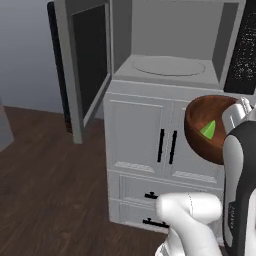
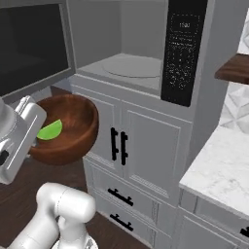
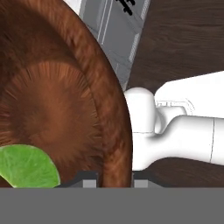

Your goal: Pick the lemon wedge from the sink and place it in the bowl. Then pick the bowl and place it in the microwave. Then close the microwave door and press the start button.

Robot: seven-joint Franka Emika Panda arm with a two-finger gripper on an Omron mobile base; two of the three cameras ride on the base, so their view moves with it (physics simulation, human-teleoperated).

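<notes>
The bowl point(image 3: 52, 100) is seen nearest, its rim clamped between the two finger tips of the end effector point(image 3: 114, 180), so the end effector is closed on the bowl's wall. The lemon wedge point(image 3: 26, 168) is carried inside the bowl, against its lower inner side. The bowl is held in the air in front of the cabinet doors point(image 2: 141, 151), below and short of the microwave point(image 2: 131, 65), whose microwave door point(image 1: 87, 60) is swung wide open. The second step is judged to be in hand: the bowl must be raised above the cavity's front edge and moved inward onto the turntable point(image 1: 167, 66), kept level. One bowl, one wedge, one microwave and one door are counted.
</notes>
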